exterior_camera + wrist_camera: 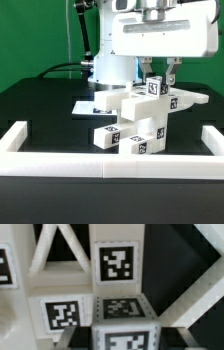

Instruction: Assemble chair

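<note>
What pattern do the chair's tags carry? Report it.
Black-and-white square codes on white; the tags show best in the wrist view.

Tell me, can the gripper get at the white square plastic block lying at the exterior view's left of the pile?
Probably not yet: the gripper is shut on a small tagged piece atop the pile. The lying block is uncovered from above.

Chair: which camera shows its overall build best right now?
The exterior view: the whole chair is in frame from the side, with the hand shut on its top tagged piece. The wrist view shows only close-up tagged faces, too cropped to judge the build.
</note>
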You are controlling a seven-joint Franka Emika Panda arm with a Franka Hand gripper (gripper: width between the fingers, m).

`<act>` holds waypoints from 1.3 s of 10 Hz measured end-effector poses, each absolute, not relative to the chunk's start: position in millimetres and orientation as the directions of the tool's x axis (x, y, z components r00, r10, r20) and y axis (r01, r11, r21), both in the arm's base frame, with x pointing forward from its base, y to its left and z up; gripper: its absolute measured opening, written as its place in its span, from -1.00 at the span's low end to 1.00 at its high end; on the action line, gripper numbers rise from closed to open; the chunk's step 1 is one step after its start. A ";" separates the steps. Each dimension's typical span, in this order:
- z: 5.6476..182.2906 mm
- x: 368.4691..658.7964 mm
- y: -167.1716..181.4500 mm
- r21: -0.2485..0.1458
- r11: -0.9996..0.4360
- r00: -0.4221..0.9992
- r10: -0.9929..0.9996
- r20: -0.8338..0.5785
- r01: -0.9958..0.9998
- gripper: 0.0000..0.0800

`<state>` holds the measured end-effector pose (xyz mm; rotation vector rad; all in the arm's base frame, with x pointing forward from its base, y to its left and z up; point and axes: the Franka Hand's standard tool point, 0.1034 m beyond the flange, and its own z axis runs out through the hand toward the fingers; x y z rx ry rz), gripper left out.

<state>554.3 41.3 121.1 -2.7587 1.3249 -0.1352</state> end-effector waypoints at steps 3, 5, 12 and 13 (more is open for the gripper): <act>120.8 554.2 40.0 -0.134 -0.388 0.392 -0.920 -0.003 -0.912 -0.29; 120.8 554.3 39.9 -0.139 -0.235 0.242 -0.970 -0.036 -0.962 -0.29; 120.8 557.7 39.9 -0.137 0.050 -0.039 -0.996 -0.083 -0.989 -0.26; 120.8 557.6 40.4 -0.138 0.017 -0.006 -0.997 -0.077 -0.990 -0.26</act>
